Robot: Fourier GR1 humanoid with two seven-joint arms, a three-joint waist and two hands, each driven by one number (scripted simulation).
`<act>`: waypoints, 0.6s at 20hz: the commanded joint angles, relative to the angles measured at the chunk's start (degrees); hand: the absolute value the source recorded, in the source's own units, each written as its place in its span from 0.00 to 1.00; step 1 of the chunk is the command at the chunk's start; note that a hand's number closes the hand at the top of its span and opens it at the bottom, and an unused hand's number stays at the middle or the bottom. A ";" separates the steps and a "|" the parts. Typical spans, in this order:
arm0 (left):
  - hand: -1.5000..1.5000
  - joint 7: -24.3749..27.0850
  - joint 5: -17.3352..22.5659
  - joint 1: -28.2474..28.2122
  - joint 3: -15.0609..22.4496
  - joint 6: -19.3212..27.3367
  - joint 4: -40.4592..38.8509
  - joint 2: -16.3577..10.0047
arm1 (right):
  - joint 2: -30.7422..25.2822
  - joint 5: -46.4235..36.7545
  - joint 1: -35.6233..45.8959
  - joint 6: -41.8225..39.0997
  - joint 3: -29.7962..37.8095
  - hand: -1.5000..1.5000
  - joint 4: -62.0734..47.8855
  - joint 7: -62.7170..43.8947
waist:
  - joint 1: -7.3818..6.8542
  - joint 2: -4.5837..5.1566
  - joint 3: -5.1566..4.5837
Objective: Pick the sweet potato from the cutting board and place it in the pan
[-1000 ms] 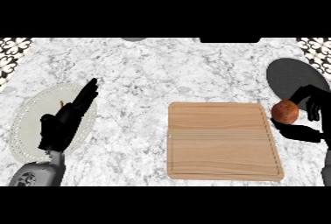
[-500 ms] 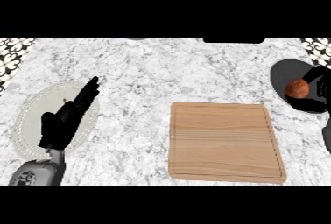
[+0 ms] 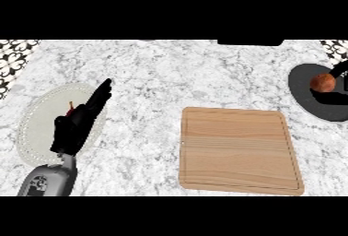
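The reddish-brown sweet potato point(image 3: 322, 82) is over the dark pan point(image 3: 306, 94) at the counter's right edge. My right hand point(image 3: 339, 73) shows only in part at that edge, black against the pan, its fingers curled round the potato. The wooden cutting board point(image 3: 238, 150) lies right of centre with nothing on it. My left hand point(image 3: 76, 125) rests open at the left, fingers straight and pointing up-right, far from the board.
A round white plate point(image 3: 37, 126) lies under my left hand, with a small red item point(image 3: 71, 107) on it beside the fingers. Marble counter spreads between the plate and the board. A patterned floor shows at the far-left corner.
My right hand has carried the sweet potato from beside the board's right edge up and to the right, over the pan. The left hand has stayed where it was.
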State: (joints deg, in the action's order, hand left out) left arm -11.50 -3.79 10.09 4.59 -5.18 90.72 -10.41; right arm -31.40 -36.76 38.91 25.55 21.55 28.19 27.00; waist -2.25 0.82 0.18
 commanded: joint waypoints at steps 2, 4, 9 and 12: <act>0.50 0.51 0.64 -0.71 -0.27 -1.51 1.16 -0.71 | -1.83 0.62 2.22 4.57 2.92 1.00 -10.38 7.56 | -1.20 0.52 0.13; 0.50 -1.30 0.87 2.67 -1.18 -1.15 -0.73 -0.22 | -2.24 0.02 4.95 4.15 2.51 1.00 -12.85 7.67 | -0.39 0.33 0.05; 0.50 0.00 0.25 1.22 0.05 -1.52 -0.01 -0.12 | -6.06 -3.90 5.56 -3.05 -0.15 0.00 -20.65 -7.03 | -2.13 1.14 0.05; 0.50 0.77 -0.36 0.76 0.32 -1.34 0.43 -0.19 | -7.18 -2.81 5.66 -7.05 0.73 0.00 -21.40 -4.01 | -2.88 1.62 0.31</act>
State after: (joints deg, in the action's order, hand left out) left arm -11.52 -3.79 10.74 4.88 -6.28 91.79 -10.36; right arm -37.24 -39.10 44.17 22.60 22.54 9.79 23.89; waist -4.54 1.93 0.35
